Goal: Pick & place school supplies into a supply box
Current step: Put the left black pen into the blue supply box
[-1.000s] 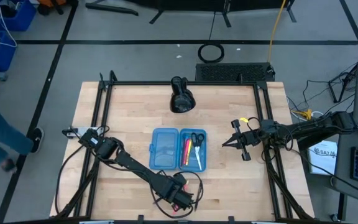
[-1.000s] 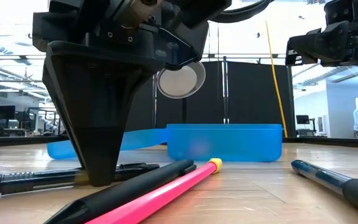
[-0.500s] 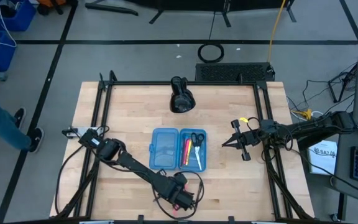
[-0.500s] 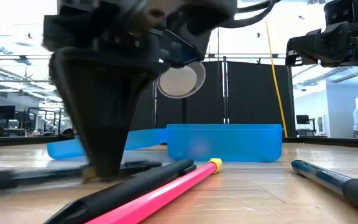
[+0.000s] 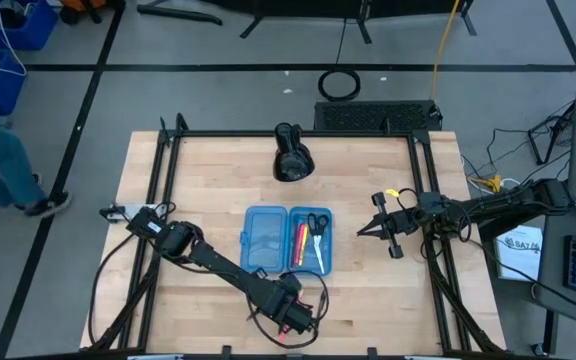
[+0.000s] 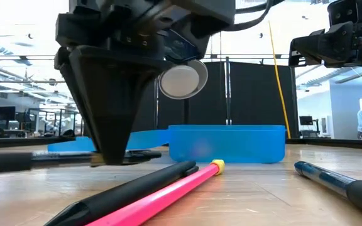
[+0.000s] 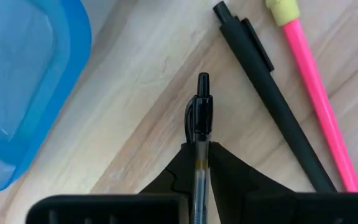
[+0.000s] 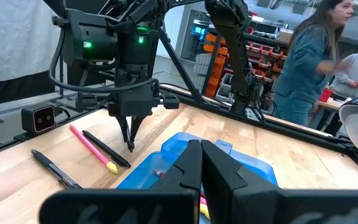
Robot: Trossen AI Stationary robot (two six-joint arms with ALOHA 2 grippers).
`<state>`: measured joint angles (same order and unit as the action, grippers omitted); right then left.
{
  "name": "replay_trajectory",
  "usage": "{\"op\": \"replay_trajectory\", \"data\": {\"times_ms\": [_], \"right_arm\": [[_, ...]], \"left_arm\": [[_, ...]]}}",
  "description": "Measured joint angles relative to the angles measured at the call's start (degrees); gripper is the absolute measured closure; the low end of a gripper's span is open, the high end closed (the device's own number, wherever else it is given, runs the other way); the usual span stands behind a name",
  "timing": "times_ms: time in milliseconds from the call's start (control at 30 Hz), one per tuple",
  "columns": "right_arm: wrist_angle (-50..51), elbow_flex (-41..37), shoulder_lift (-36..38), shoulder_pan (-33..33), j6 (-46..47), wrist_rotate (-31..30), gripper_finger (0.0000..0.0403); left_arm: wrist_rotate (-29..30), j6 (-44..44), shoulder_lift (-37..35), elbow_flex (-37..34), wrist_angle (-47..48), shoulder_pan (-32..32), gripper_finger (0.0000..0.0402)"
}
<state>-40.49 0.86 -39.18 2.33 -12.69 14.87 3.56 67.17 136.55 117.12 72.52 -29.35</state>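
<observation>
Left claw (image 7: 202, 163) clamped on clear pen (image 7: 201, 118).

Materials: wood top, plastic supplies.
Table (image 7: 135, 81) pale wood, smooth with visible grain. Box (image 7: 23, 74) translucent blue plastic, glossy. Clear pen (image 7: 201, 143) see-through plastic barrel, black cap. Black pen (image 7: 272, 106) matt. Pink pencil (image 7: 319, 93) smooth, yellow rubbery end. Left gripper (image 7: 199, 163) matt black.

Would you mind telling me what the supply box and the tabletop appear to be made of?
The supply box looks like translucent light-blue plastic with a smooth, slightly glossy finish; light passes through its walls. The tabletop seems to be pale wood, likely butcher-block, given its visible grain and joined strips.
</observation>
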Motion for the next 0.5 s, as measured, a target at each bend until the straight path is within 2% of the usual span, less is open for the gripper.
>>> {"op": "replay_trajectory", "data": {"times_ms": [200, 500], "right_arm": [[-0.1, 0.0, 0.0, 0.0, 0.0, 0.0, 0.0403], [0.0, 0.0, 0.0, 0.0, 0.0, 0.0, 0.0403]], "left_arm": [[-1.1, -0.2, -3.5, 0.1, 1.3, 1.5, 0.0363], [4.2, 2.0, -13.0, 0.2, 0.8, 6.8, 0.0371]]}}
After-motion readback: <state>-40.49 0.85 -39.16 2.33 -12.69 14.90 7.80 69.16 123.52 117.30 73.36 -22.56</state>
